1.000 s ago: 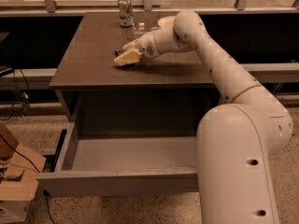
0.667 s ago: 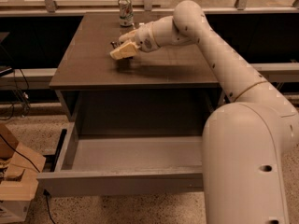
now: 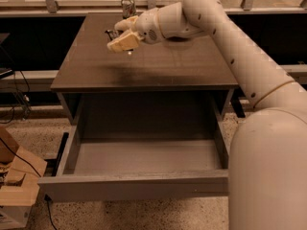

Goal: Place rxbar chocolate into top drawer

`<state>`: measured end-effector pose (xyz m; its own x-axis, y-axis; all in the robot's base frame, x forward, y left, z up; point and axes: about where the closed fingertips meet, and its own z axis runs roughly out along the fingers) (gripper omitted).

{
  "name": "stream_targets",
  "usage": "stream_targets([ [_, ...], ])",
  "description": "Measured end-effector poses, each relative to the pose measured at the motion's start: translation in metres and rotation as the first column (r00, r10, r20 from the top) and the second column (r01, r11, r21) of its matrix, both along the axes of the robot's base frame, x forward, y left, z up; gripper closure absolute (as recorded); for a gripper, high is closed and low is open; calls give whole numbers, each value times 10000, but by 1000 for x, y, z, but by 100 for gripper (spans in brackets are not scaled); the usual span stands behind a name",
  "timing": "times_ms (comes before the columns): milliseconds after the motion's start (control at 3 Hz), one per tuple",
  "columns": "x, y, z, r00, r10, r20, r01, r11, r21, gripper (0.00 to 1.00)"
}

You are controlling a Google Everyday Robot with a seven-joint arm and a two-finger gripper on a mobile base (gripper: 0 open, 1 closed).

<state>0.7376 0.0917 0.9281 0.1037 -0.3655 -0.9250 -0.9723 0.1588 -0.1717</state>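
Below, we see the top drawer (image 3: 134,186) standing wide open under the front edge of the counter (image 3: 168,68). Over the counter's far-left corner our hand (image 3: 115,36) hangs raised, pinching the rxbar chocolate (image 3: 111,32), near the can (image 3: 127,6) at the far edge.

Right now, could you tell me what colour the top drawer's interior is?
The top drawer is plain grey inside, camera view; the gripper hangs over the table.

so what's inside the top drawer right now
Only the bare grey floor shows in the top drawer; the strip just behind its front panel is hidden. The hand hangs over the table, near the can.
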Motion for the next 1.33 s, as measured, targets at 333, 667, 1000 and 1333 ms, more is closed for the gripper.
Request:
stream_targets([
  [333, -34, -11, 14, 9999, 118, 30, -118, 9999, -51, 100],
  [667, -73, -38, 11, 9972, -540, -514, 509, 9969, -606, 100],
  [1000, -105, -68, 6, 9751, -1893, -1155, 1774, 9784, -1063, 100],
  [1333, -140, -97, -32, 9163, -3315, -2247, 2993, 9397, -1656, 100],
])
